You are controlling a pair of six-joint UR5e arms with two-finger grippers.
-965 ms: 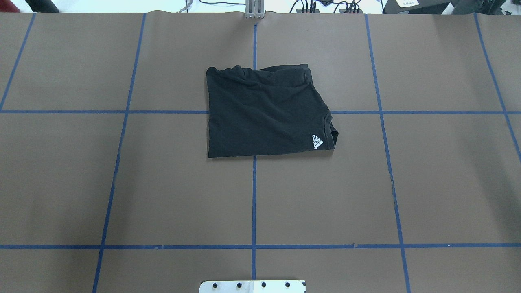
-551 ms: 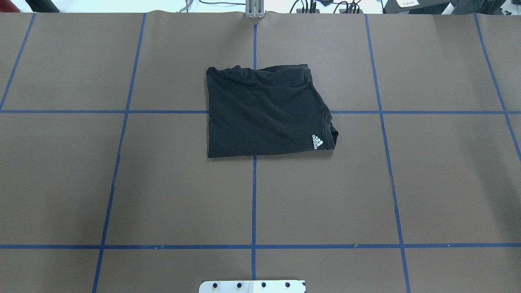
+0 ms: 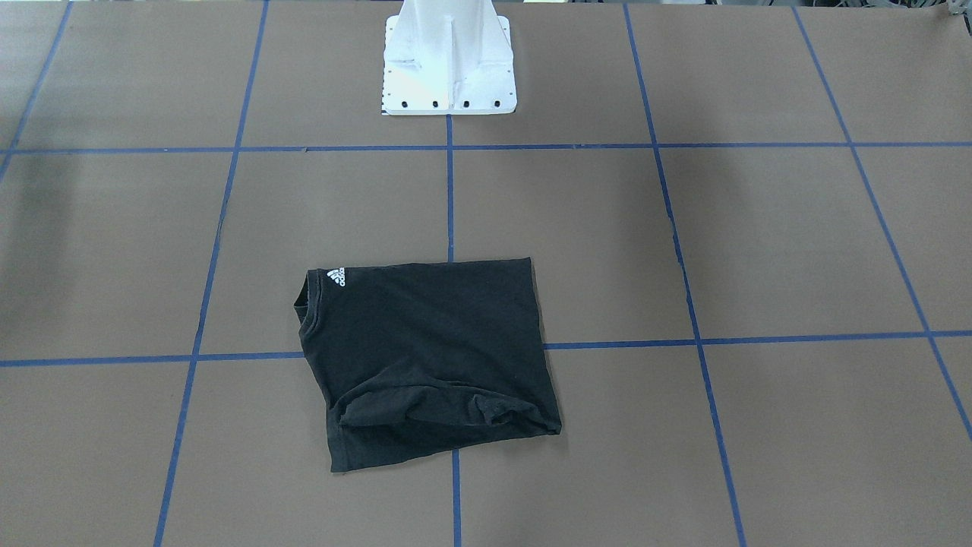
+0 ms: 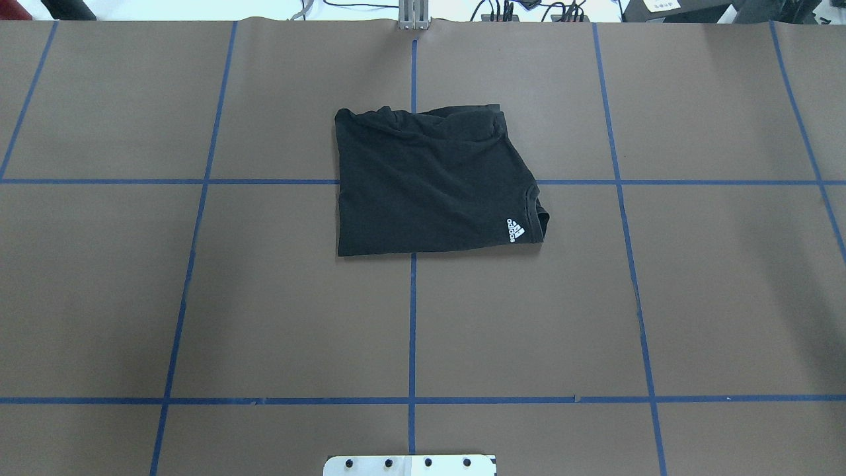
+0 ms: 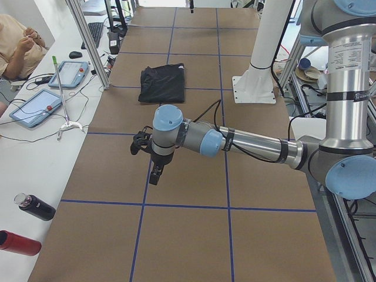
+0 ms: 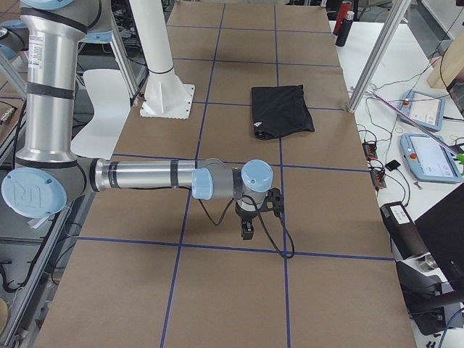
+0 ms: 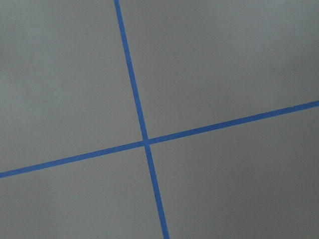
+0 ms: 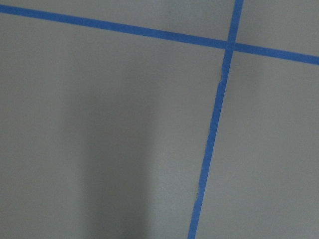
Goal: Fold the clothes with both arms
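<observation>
The black T-shirt lies folded into a rough rectangle on the brown table, past the centre line, with its white three-stripe logo up; the orbit graphic is hidden. It also shows in the front-facing view and both side views. My left gripper hangs well above bare table far from the shirt, seen only in the exterior left view. My right gripper hangs likewise at the other end, seen in both exterior views. I cannot tell whether either is open or shut.
The white pedestal base stands at the robot's side of the table. Blue tape lines grid the brown surface. A side bench holds tablets and bottles, with an operator seated there.
</observation>
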